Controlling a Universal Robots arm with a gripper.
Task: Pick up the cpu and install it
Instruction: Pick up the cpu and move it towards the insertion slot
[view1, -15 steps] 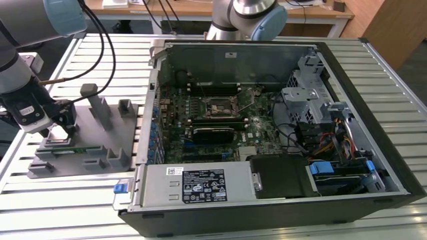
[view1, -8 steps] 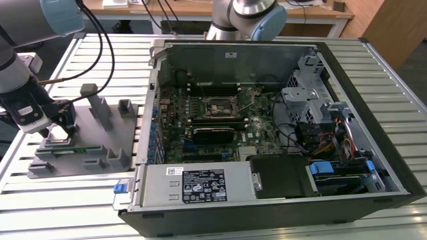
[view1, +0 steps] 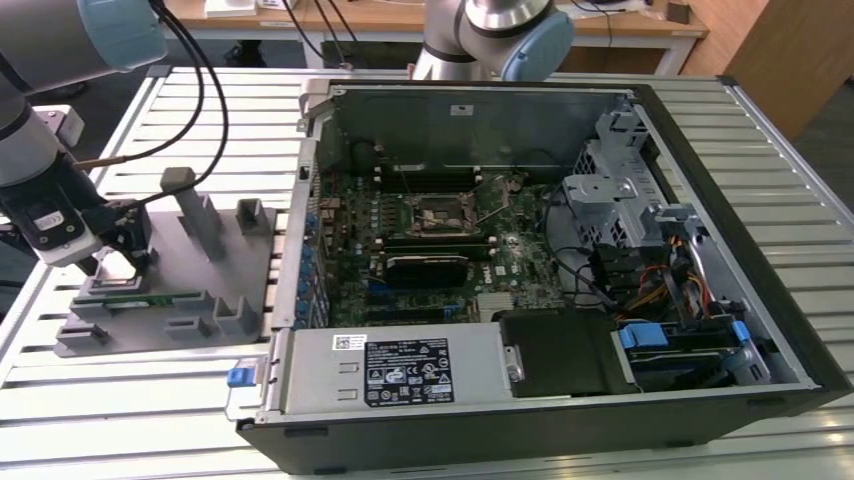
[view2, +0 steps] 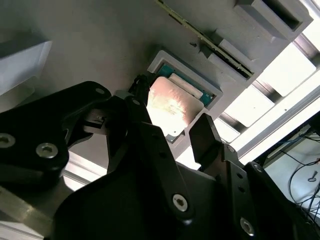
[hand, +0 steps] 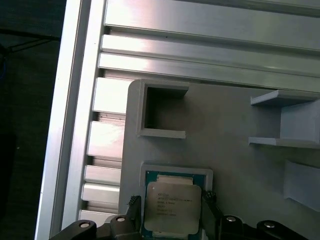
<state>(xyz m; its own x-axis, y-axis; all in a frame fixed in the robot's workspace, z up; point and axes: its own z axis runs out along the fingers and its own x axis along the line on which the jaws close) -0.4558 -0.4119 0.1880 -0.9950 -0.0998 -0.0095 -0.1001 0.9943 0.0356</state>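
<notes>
Black fingers (view2: 150, 145) of my gripper (view2: 172, 112) loom closest in the second wrist view, spread apart and standing on two opposite sides of the cpu (hand: 172, 204). I cannot tell whether the fingers touch the chip's edges, or whether they are clamped on it. The cpu lies flat, metal top up, in a shallow square pocket of the grey holder tray (hand: 230, 170). I judge the pocket is there to keep the chip square and easy to find.

In the exterior view the tray sits on the slatted metal table (view1: 134, 410) at that view's left, just beside the open computer case (view1: 747, 330). The motherboard socket (view1: 445, 215) lies inside the case, well apart from the gripper.
</notes>
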